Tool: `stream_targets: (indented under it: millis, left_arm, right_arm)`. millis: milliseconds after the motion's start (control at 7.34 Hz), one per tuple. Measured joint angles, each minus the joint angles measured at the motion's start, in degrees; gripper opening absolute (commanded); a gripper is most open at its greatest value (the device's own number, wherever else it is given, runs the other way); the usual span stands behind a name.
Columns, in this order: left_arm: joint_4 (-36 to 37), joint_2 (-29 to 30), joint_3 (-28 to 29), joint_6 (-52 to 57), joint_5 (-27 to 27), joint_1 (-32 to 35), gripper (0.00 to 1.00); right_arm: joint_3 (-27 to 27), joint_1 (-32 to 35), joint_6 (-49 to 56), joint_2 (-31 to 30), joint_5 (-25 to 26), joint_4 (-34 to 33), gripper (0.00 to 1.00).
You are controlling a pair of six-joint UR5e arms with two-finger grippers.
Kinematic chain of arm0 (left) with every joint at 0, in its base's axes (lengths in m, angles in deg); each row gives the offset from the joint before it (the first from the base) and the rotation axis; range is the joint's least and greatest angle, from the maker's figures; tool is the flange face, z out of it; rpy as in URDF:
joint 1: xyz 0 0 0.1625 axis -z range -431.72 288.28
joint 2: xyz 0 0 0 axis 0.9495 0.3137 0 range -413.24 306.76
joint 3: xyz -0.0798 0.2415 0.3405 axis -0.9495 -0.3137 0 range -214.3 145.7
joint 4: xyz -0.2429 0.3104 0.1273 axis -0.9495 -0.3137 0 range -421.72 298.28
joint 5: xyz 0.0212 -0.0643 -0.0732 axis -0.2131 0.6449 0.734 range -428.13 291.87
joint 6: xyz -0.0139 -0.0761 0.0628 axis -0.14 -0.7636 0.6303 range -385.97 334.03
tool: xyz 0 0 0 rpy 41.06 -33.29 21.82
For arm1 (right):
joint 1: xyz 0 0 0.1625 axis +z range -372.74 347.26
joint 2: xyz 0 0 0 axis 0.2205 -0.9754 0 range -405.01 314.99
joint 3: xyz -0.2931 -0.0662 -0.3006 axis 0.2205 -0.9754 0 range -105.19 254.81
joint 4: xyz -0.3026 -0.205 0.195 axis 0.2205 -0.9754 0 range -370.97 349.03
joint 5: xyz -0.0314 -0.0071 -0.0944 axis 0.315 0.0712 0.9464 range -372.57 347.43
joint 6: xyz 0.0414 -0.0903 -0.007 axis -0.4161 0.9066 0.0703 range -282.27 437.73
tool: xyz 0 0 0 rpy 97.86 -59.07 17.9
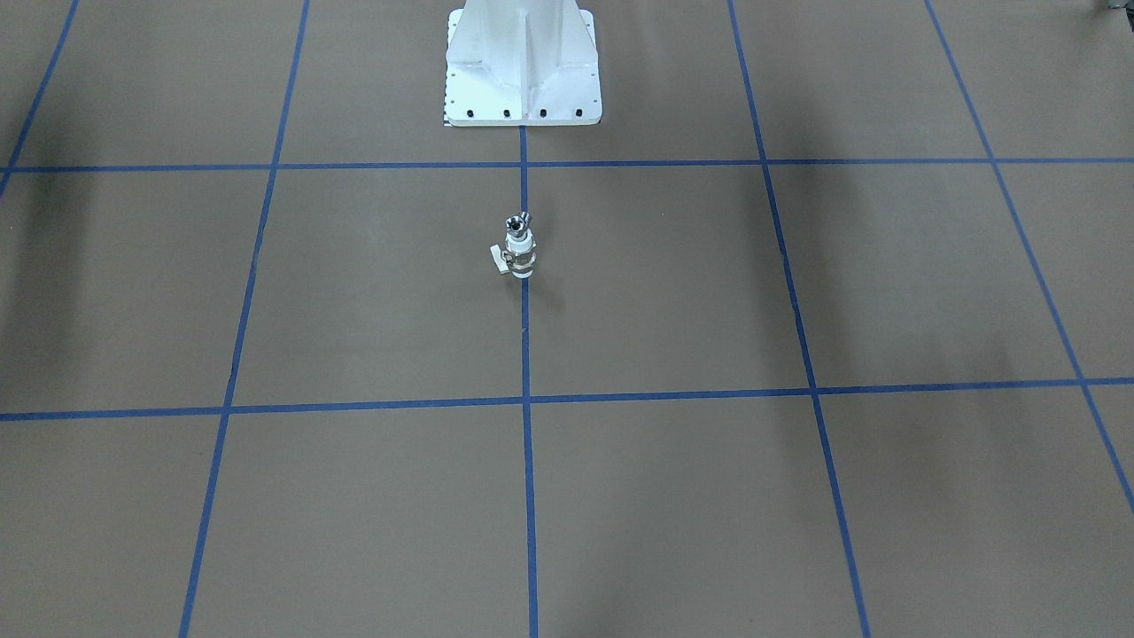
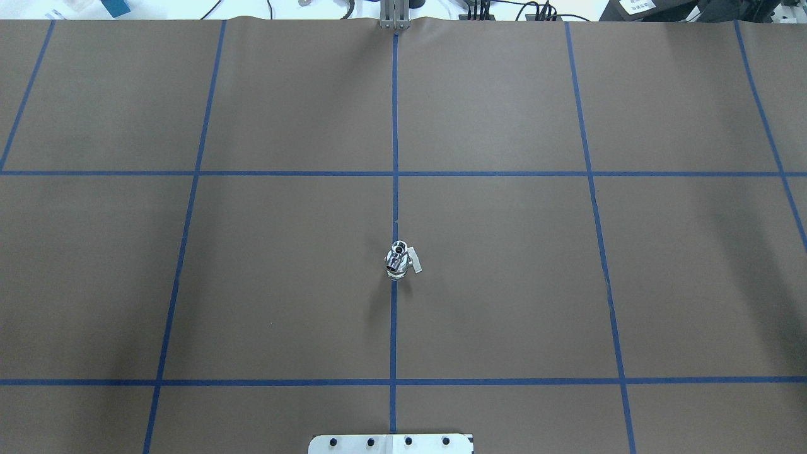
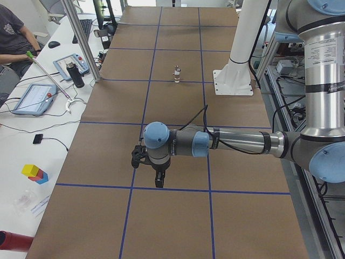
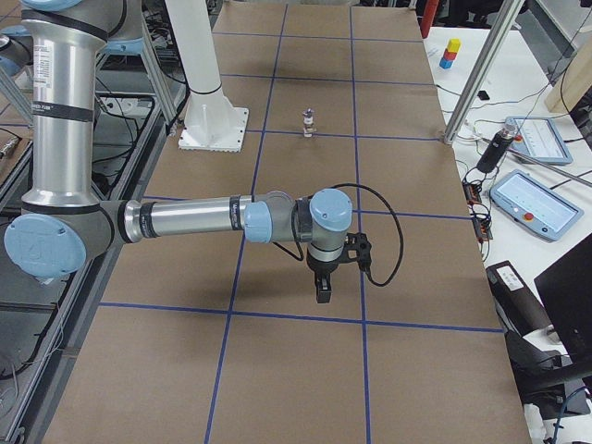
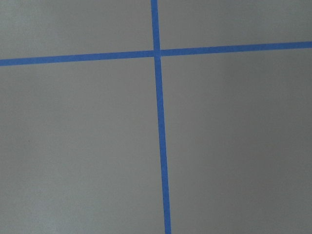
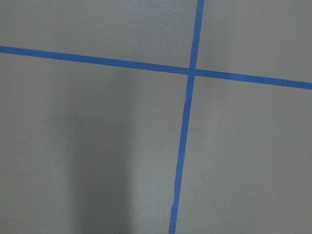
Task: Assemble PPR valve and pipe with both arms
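Observation:
The PPR valve (image 1: 518, 258) stands upright on the blue centre line in the middle of the table, with its small white handle to one side. The silver pipe (image 1: 516, 223) sits on the valve's top end, crown end up. Both also show in the overhead view, the valve (image 2: 406, 263) and the pipe (image 2: 398, 250), and small in the left view (image 3: 176, 74) and the right view (image 4: 308, 121). My left gripper (image 3: 157, 175) and my right gripper (image 4: 322, 285) hang over bare table far from the valve. They show only in the side views, so I cannot tell whether they are open or shut. The wrist views show only brown paper and blue tape.
The white base pedestal (image 1: 523, 80) stands behind the valve. Along the table's long side across from the pedestal are tablets (image 3: 33, 97), coloured blocks (image 3: 34, 172), a metal post (image 3: 81, 40) and a seated person (image 3: 9, 29). The same tablets (image 4: 532, 199) show in the right view.

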Motion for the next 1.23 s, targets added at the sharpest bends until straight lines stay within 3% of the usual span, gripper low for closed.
stream_targets:
  millis: [1226]
  left_arm:
    - [-0.05,-0.61,-0.75,0.02,-0.53,0.09,1.00]
  right_arm:
    - [-0.02,0.04,0.03,-0.46,0.03,0.36,1.00]
